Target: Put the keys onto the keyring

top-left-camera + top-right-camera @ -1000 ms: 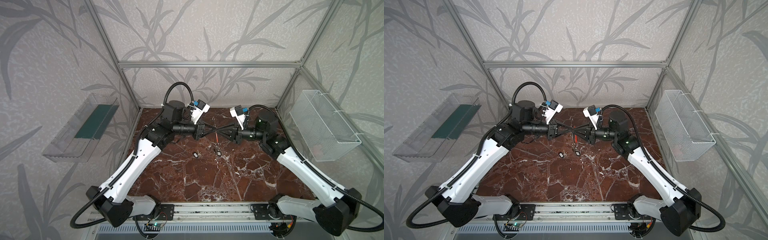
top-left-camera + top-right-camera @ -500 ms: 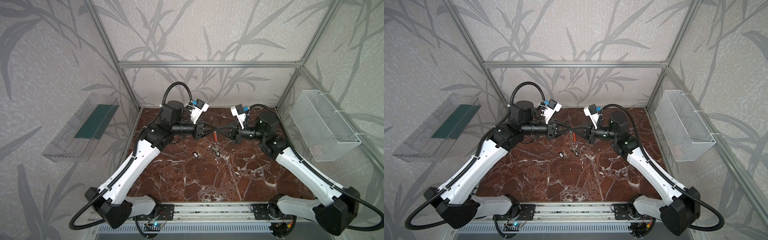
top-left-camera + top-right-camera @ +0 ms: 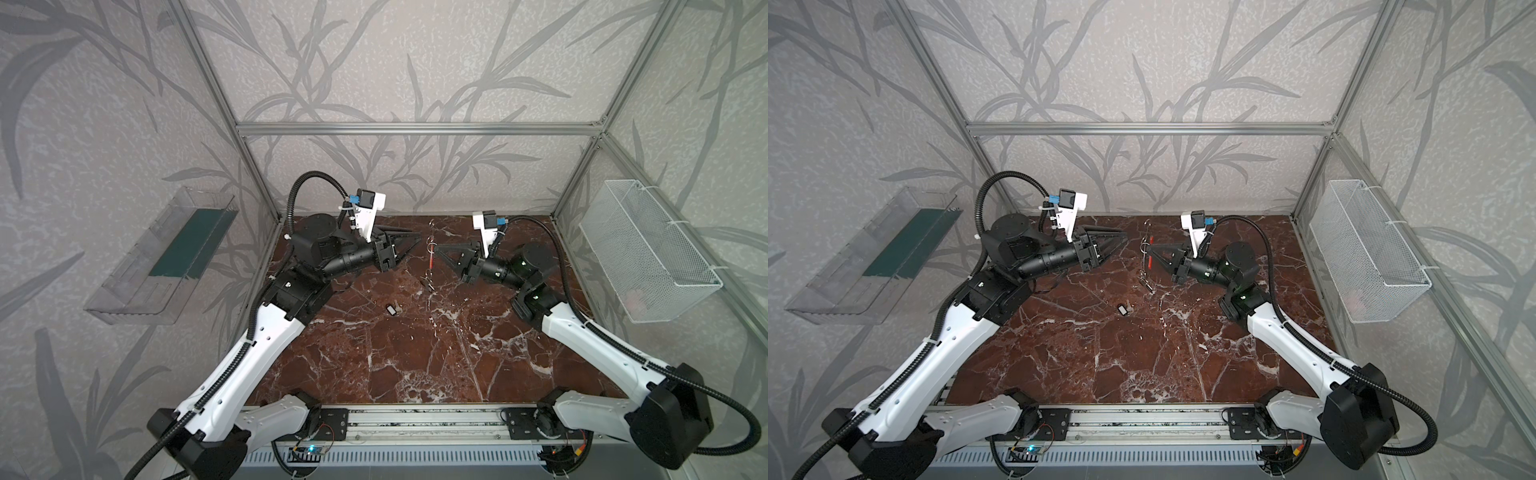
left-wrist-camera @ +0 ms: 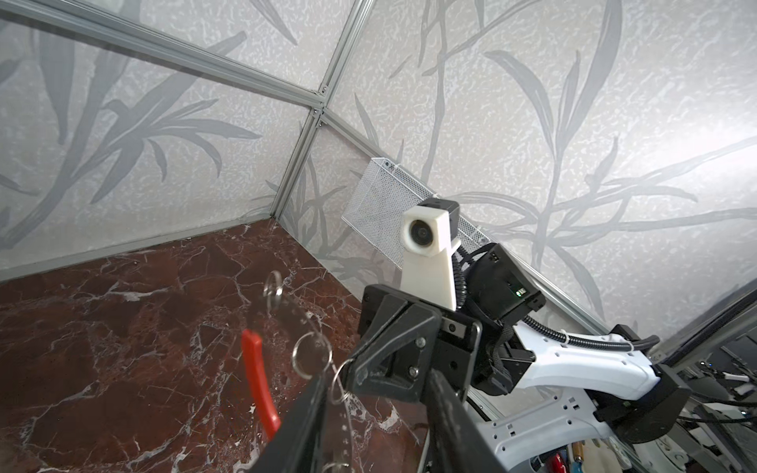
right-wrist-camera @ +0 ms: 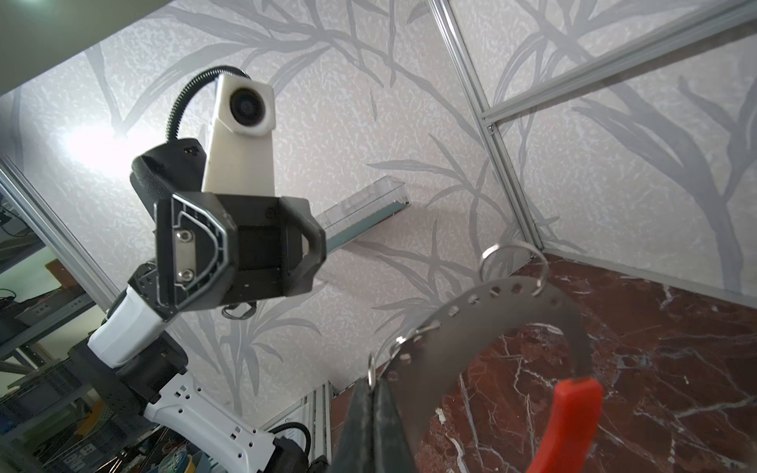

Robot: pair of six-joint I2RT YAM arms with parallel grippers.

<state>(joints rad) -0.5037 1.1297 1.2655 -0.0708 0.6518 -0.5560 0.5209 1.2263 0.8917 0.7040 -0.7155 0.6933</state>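
Observation:
My right gripper (image 3: 438,248) is shut on the grey keyring (image 3: 431,254) and holds it edge-on above the marble, red arc (image 3: 1149,262) showing. In the right wrist view the fingers (image 5: 375,413) pinch the holed band (image 5: 491,323) beside a small split ring. Keys (image 3: 427,282) dangle under the ring, high above the table. A third key with a black tag (image 3: 392,309) lies alone on the table. My left gripper (image 3: 417,237) is open, just left of the ring. In its wrist view the left gripper (image 4: 379,381) has the band (image 4: 344,426) between its spread fingers.
A white wire basket (image 3: 648,253) hangs on the right wall and a clear plastic tray (image 3: 166,257) on the left wall. The dark red marble tabletop (image 3: 415,353) runs to a metal rail (image 3: 415,419) at the front.
My left gripper has opened, let go of the keyring and drawn back to the left. The right gripper has shut on the ring, which now hangs from it alone.

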